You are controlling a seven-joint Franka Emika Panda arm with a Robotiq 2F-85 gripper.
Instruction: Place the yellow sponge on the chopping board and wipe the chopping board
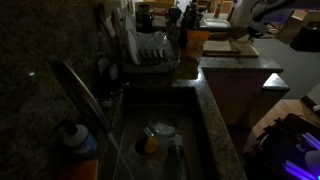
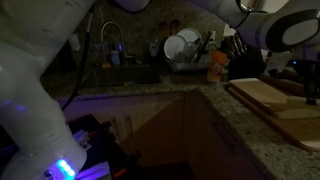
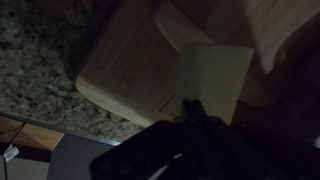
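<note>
The chopping board (image 3: 130, 65) is a pale tan wood-look slab on the dark granite counter; it also shows in both exterior views (image 1: 230, 48) (image 2: 262, 93). The yellow sponge (image 3: 218, 78) is a small dull-yellow rectangle over the board's near part in the wrist view. My gripper (image 3: 190, 106) has its two dark fingertips close together at the sponge's lower edge and looks shut on it. In an exterior view the gripper (image 2: 308, 88) hangs dark over the board at the right edge. The sponge cannot be made out in the exterior views.
The scene is very dark. A sink (image 1: 190, 125) holds a rounded yellow-orange lump (image 1: 150, 145) and a faucet (image 1: 85, 95). A dish rack with plates (image 2: 185, 50) and a knife block (image 2: 245, 62) stand behind the board. A second wooden slab (image 2: 300, 125) lies nearer.
</note>
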